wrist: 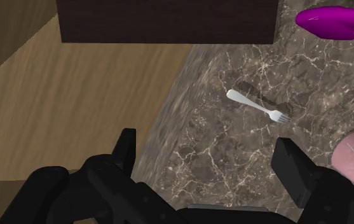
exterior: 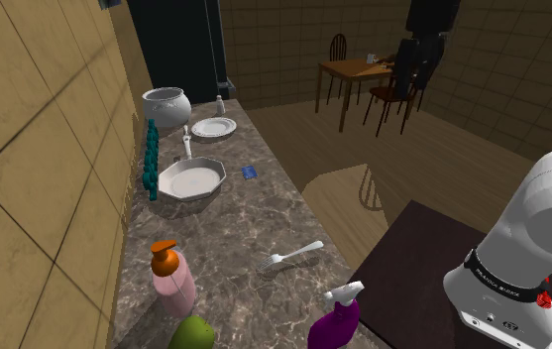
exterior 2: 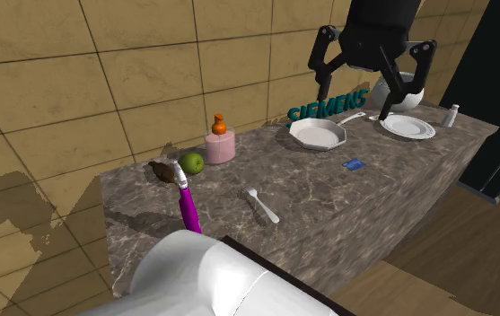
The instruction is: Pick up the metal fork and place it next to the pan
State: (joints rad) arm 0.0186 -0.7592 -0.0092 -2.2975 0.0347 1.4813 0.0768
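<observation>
The hand is spread, holding nothing. The fork lies flat on the marble surface, well apart from the pan. It seems light, stiff, slippery; better to pinch the handle.

On your stone counter you see a fork, a pan, a plate, a pot, a pink bottle, a purple bottle and a green apple.

The fork lies flat on the marble counter, near a purple spray bottle and a pink dispenser. The pan sits well apart, farther along the counter, just beside a plate and a pot.
</observation>
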